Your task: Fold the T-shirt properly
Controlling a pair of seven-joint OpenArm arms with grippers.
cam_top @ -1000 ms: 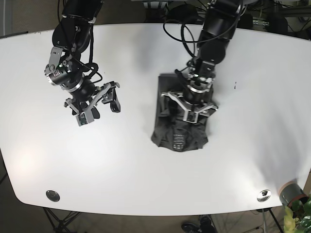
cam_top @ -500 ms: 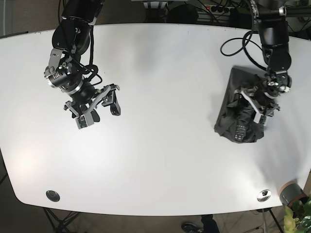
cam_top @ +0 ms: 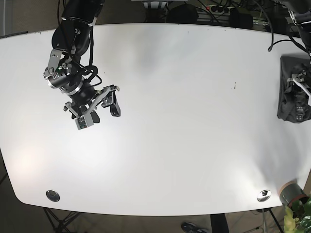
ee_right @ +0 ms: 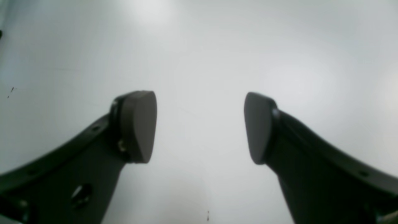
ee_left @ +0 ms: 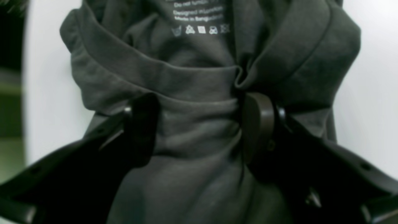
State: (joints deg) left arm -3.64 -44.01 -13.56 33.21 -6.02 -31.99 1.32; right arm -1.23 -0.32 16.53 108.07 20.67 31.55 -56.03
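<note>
**Folded T-shirt pushed to the table's far right edge, left gripper straddling it**

Over the left part of the white table (cam_top: 160,121), in the base view: right gripper (cam_top: 95,108), tilted, hanging above bare tabletop, well apart from the garment. Seen through the right wrist camera: both fingers (ee_right: 138,126) spread wide, nothing between them but plain white surface. Released, holding nothing.

Across the middle of the table: only a small dark speck (cam_top: 235,86) towards the right side.

At the right edge of the table, about a third of the way down from the far edge: dark T-shirt (cam_top: 293,94), bundled into a compact upright rectangle, its right side running out of the base view. Left gripper (cam_top: 302,83) sitting on the shirt's right part, partly cut off by the frame edge.

In the left wrist view: grey-black fabric filling most of the picture, collar rolled over in a thick fold and a printed care label (ee_left: 199,18) showing inside the neck. Left gripper (ee_left: 199,127) planted astride a gathered ridge of cloth just below the collar, one pad (ee_left: 144,129) on each side, fabric pressed up against both and puckered at the right one. Jaws well apart rather than pinched; whether gripping or only resting around the cloth, cannot tell.

At the near right corner: a round metal fitting (cam_top: 264,195) set in the tabletop, and beside it, off the table, a grey pot (cam_top: 291,193) with green leaves.
</note>
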